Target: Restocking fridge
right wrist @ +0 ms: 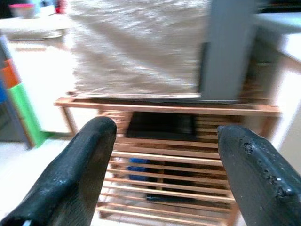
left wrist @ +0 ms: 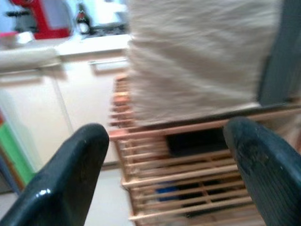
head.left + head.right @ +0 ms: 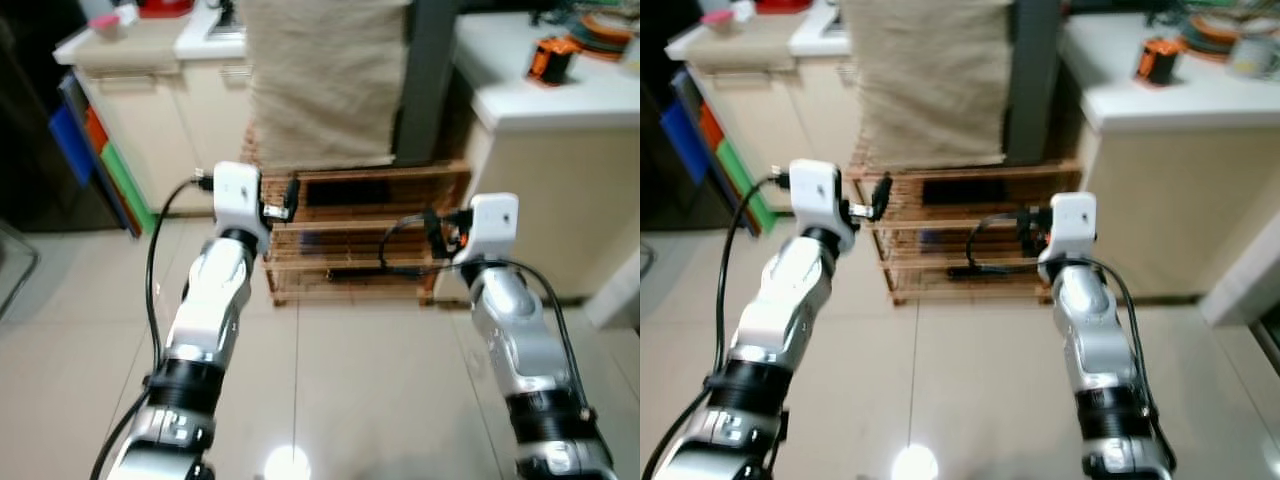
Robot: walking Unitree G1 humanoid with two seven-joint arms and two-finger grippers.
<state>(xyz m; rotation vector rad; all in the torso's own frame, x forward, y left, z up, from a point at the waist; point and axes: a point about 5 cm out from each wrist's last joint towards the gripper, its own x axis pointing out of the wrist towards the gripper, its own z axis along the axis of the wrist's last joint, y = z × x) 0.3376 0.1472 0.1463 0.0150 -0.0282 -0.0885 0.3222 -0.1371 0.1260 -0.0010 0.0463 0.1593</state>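
Now, left gripper (image 2: 164, 174): fingers spread apart, holding nothing, aimed at the wooden rack (image 3: 350, 235).
Right gripper (image 1: 164, 169): fingers apart, holding nothing, before the rack.
Rack: long axis sideways, slats horizontal.
On rack: grey appliance draped with beige cloth.
Beside rack: white counter (image 3: 540, 110), orange object (image 3: 552, 58) on it.
Fridge: cannot tell.

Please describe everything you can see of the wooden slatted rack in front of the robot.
The wooden rack is low, made of light brown slats in several shelves, and stands upright on the tiled floor between white cabinets. A grey appliance draped with a beige cloth sits on its top. Dark items lie on its shelves, with something blue lower down. Neither gripper touches it.
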